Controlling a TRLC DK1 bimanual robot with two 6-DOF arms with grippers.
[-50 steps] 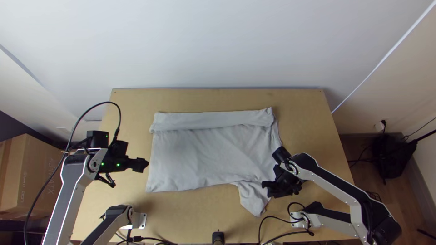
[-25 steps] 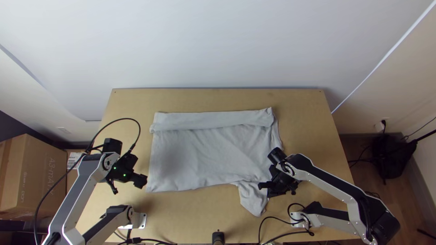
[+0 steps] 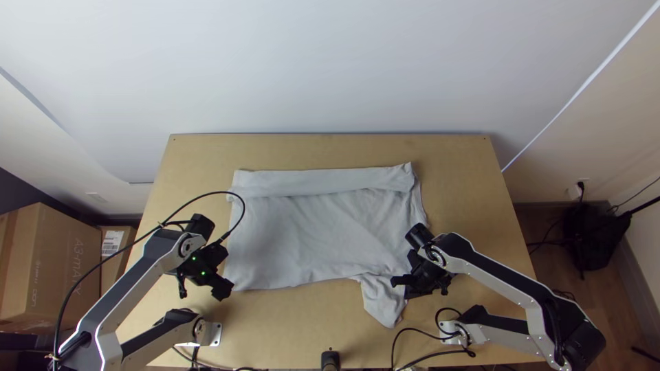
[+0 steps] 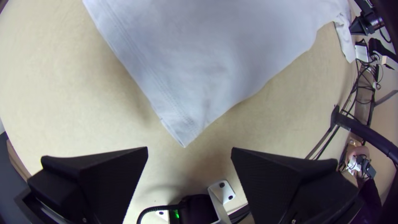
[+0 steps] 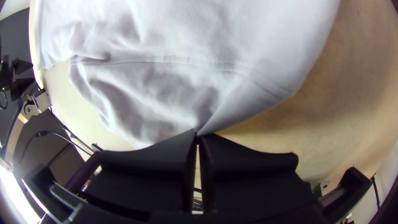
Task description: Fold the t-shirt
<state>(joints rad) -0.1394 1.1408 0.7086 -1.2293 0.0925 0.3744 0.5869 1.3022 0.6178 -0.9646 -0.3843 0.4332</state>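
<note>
One t-shirt (image 3: 316, 233) — left claw (image 3: 203, 286) near it, agape, empty; right claw (image 3: 403, 283) tight on, seemingly, its sleeve (image 3: 382, 299)

your top view looks steeply down from high over the near edge of the table (image 3: 295, 319), with the wall (image 3: 330, 69) beyond. your left wrist view faces down from the left arm (image 3: 137, 285), near a corner (image 4: 184, 132) of the t-shirt (image 3: 309, 233); your right wrist view looks from the right arm (image 3: 502, 277), close over a seam (image 5: 166, 60). all three share the t-shirt.
</note>
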